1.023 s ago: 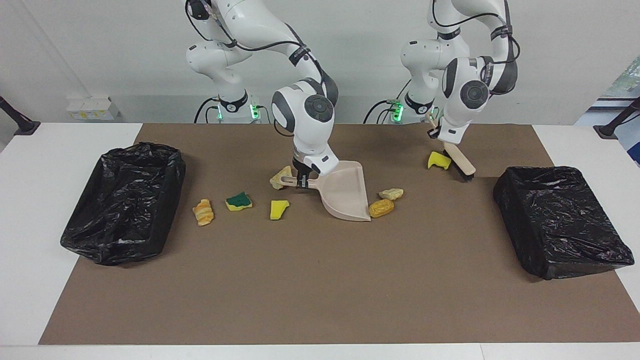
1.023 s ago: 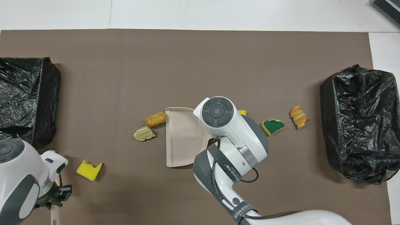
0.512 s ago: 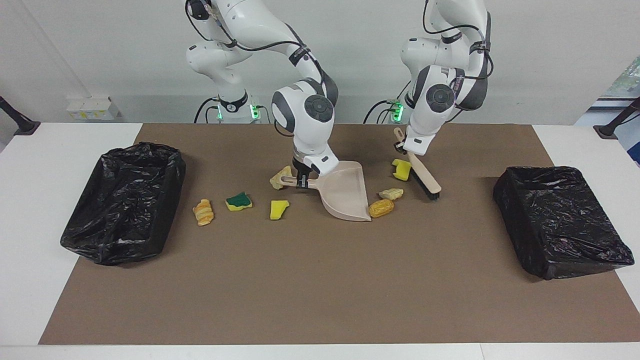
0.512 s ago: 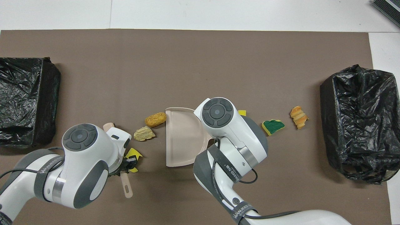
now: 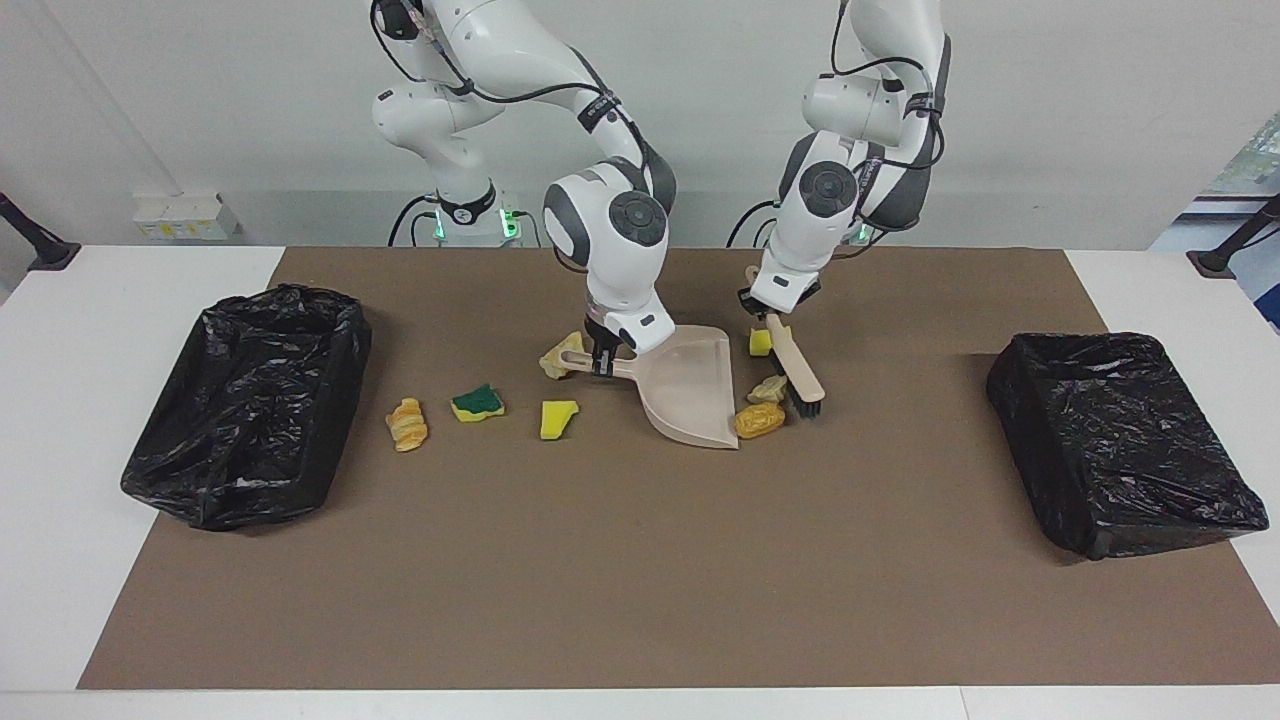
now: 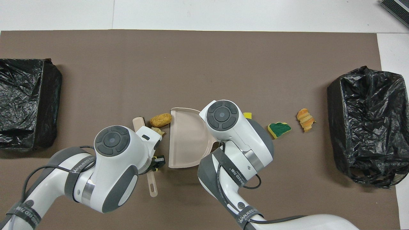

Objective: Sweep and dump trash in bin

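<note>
Trash (image 5: 761, 419) lies scattered mid-mat: three bits touch the dustpan (image 5: 690, 390) mouth, four sit toward the right arm's end. Left gripper (image 5: 768, 312) clamps the brush (image 5: 797, 372) against them. Right gripper (image 5: 603, 362) grips the dustpan handle.

I record a white bench (image 5: 60, 450) with a brown mat (image 5: 640, 580) laid flat over most of it, white margins showing at both ends. A black clamp post (image 5: 35, 245) stands at the bench corner by my right arm's end, and a second black post (image 5: 1235, 245) at my left arm's end. A white socket box (image 5: 185, 215) sits against the pale wall (image 5: 1100, 100).
</note>
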